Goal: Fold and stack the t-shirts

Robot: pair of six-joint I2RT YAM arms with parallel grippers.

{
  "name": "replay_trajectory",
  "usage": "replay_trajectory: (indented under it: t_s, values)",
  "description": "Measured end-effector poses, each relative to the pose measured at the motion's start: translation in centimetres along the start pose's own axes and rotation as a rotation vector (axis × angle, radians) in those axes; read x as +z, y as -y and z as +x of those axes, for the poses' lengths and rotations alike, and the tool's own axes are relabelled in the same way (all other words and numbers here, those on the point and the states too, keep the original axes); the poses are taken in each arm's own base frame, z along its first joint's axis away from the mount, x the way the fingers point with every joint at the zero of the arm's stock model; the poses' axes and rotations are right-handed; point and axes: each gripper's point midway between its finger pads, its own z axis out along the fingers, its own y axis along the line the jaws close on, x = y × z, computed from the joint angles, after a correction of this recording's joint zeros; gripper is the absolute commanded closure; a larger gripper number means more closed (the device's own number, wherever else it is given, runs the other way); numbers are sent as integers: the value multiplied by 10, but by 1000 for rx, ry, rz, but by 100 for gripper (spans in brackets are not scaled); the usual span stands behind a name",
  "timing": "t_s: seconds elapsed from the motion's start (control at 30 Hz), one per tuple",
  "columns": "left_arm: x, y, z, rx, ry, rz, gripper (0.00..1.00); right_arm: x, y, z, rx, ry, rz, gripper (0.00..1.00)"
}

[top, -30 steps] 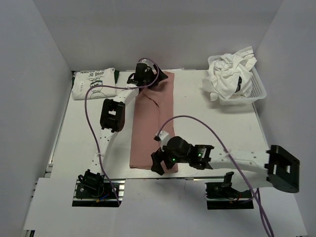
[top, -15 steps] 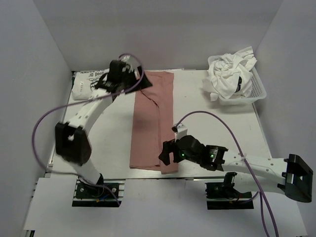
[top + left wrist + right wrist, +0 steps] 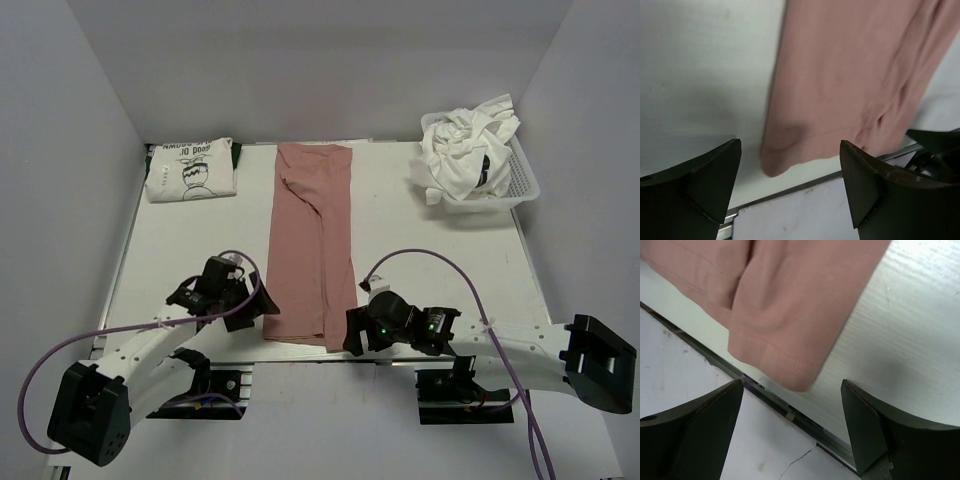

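One printed white tee (image 3: pixel 190 170) lies folded at the far left, and the pink t-shirt (image 3: pixel 312 245) is a long strip down the table (image 3: pixel 200 240), its crosswise folds not yet made; more white tees (image 3: pixel 462 150) wait in the basket (image 3: pixel 525 180). My left gripper (image 3: pixel 250 303) and right gripper (image 3: pixel 352 333) stand spread and empty at the strip's near corners. The hem sits tight against the near edge, with open table on either side.

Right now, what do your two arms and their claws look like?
The left arm and right arm are white links with blocky black joints, each trailing a looping purple cable. Their grippers are black with broad wedge-shaped fingers; small green lights glow behind the right gripper.
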Motion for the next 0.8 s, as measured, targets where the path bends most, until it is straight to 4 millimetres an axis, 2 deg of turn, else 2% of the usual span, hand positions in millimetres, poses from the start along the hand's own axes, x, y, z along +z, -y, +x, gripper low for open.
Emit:
replay_trajectory:
  t_s: [0.03,0.1,0.2,0.33,0.4,0.43,0.47,0.5,0.53,0.57,0.67,0.8]
  values:
    - [2,-6,10,-14,-23,-7,18,3,2,6,11,-22,3,16]
    - [4,-12,27,-38,-72,2,26,6,-1,6,25,-22,-8,25]
    - [7,-8,34,-37,-89,40,31,11,-5,6,47,-29,-22,30]
    - [12,-7,43,-36,-123,59,59,14,-8,5,59,-28,-32,46]
    - [15,-8,48,-40,-149,51,65,16,-6,8,62,-42,-26,51]
    - [16,-9,50,-40,-157,47,69,17,-7,8,66,-46,-27,57]
    - [16,-9,51,-35,-163,45,81,17,-6,9,66,-49,-27,64]
    - [17,-10,52,-34,-167,39,90,18,-6,10,63,-55,-25,72]
    - [17,-11,53,-32,-169,32,98,19,-5,11,62,-60,-24,89]
    - [17,-11,53,-32,-169,30,100,20,-5,11,58,-61,-23,99]
    - [17,-10,52,-15,-164,30,100,22,-3,12,60,-63,-13,100]
    - [15,-5,44,4,-139,30,100,22,-4,2,48,-29,-5,100]
